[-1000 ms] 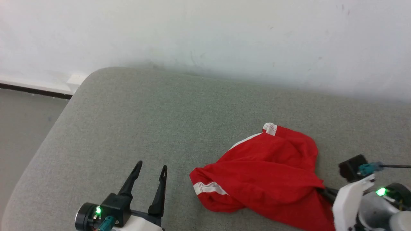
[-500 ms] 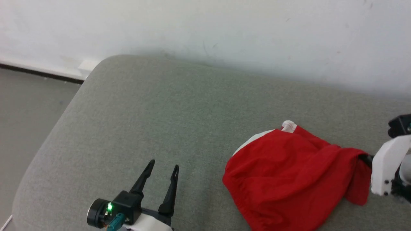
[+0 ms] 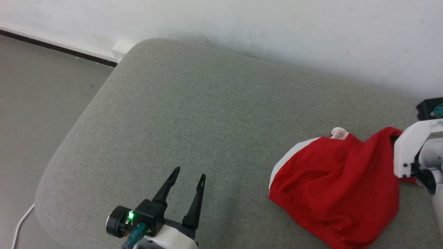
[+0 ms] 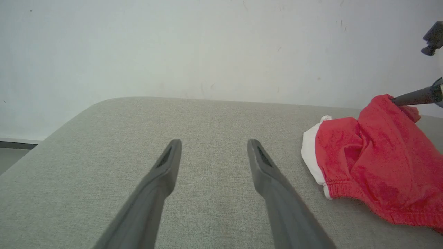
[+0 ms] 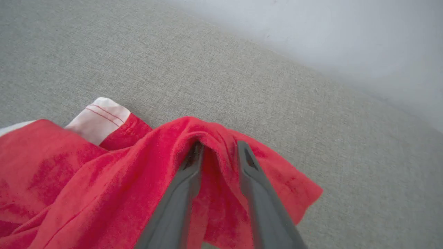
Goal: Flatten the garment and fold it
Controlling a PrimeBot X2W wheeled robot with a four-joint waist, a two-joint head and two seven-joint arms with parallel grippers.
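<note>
Near the grey cushion's [image 3: 207, 103] front edge, the left gripper [image 3: 190, 172] hovers empty, jaws wide apart. Toward the right edge, the red garment [image 3: 332, 180] lies bunched, one fold draped over the right gripper's [image 5: 220, 145] parted fingers, seemingly mid-release.

No legible text or markings

The setting is a plain indoor room, most likely a robot test space rather than a lived-in home. A wide grey upholstered cushion [image 3: 180, 114] with a rounded corner is set along a white painted wall [image 3: 277, 24] marked with scuffs. To its left lies a smooth grey floor [image 3: 38, 90], edged by a dark skirting strip [image 3: 55, 47] under white trim. A white cable [image 3: 21, 224] lies loose on the floor. The left gripper [image 3: 190, 173], with a green status light and an exposed connector, is over the cushion.
</note>
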